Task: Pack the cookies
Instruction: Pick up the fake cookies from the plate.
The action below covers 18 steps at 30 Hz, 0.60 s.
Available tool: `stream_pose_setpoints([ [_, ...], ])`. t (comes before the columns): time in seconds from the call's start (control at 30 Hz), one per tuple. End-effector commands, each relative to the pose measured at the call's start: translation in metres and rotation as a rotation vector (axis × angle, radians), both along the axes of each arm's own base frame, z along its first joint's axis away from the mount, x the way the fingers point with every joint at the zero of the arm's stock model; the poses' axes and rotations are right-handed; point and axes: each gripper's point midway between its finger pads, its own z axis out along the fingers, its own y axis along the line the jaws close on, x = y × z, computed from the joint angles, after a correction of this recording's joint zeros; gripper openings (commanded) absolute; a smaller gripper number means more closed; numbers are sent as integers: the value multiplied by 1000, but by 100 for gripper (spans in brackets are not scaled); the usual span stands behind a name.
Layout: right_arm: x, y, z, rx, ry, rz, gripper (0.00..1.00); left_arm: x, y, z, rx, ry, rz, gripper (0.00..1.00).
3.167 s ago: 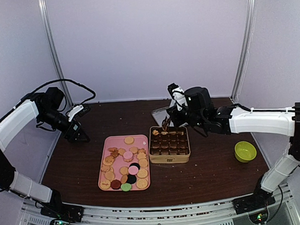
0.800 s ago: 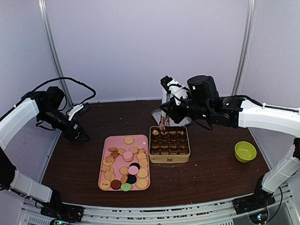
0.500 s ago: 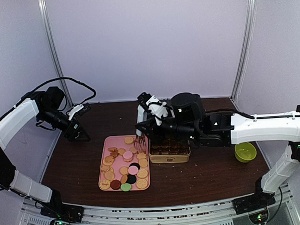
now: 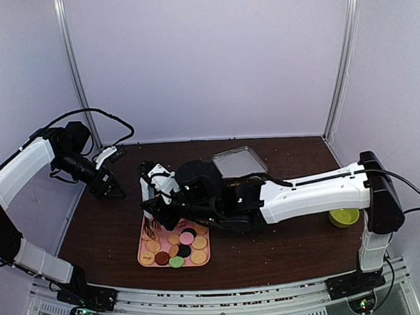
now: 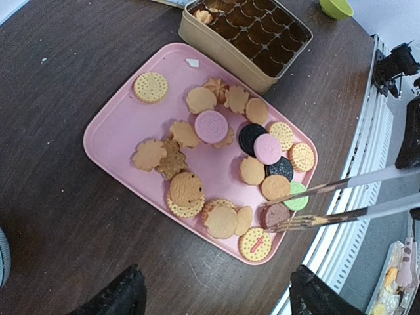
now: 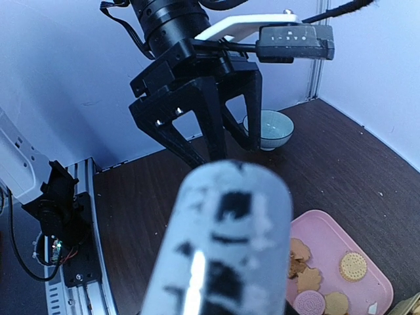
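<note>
The right gripper (image 4: 153, 205) is clamped on thin metal tongs (image 5: 341, 186) and reaches left over the pink rectangular plastic tray (image 5: 108, 131). The tong tips stand slightly apart beside a dark red round cookie (image 5: 275, 214) near the tray's near edge. The cookies (image 5: 211, 126) lie on this tray, left of the gold metal tin (image 5: 223, 56). The left gripper (image 5: 216, 300) is spread apart and empty, at the far left.

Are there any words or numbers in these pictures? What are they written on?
No text reads clearly.
Grey box above the left gripper: a row of light characters, too blurred to read.
Tan cookie at the near edge of the pink tray: a red mark, not a clear letter or number.
The other cookies: only stamped dots and patterns, too small to read.
</note>
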Motion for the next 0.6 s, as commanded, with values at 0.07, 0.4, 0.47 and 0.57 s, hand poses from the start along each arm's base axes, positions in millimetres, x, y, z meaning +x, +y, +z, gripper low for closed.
stream_pose_setpoints([
  [0.07, -2, 25, 23, 90, -3, 26, 35, -1, 0, 6, -17, -19, -11, 78],
  [0.4, 6, 40, -13, 33, -5, 15, 40, -1, 0, 5, -15, -18, -13, 78],
  [0.47, 8, 42, -18, 19, -9, 8, 39, -1, 0, 5, -15, -16, -13, 77],
  [0.57, 8, 42, -21, 7, -6, 6, 39, -1, 0, 5, -15, -18, -15, 77],
])
